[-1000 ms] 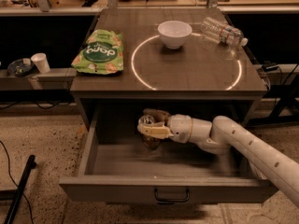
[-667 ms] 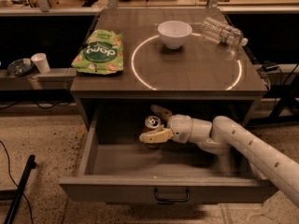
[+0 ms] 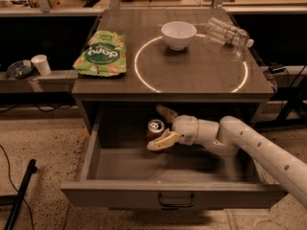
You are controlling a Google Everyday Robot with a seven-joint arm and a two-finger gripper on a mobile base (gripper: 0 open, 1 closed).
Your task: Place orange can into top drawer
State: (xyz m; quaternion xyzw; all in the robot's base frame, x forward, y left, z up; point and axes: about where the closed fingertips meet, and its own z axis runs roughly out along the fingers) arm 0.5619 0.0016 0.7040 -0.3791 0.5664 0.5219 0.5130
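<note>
The orange can stands upright on the grey floor of the open top drawer, near the back and left of centre, its silver top showing. My gripper reaches into the drawer from the right on the white arm. Its fingers are spread open on either side of the can: one finger is behind it and the other finger is in front, low by its base. I cannot tell whether the fingers still touch the can. The drawer's dark handle is centred on its front.
On the cabinet top are a green snack bag at the left, a white bowl at the back and a clear plastic bottle lying at the back right. A shelf at the left holds a white cup.
The fingers were open around the can a second ago. They have since spread further apart, and the can now stands on the drawer floor between them.
</note>
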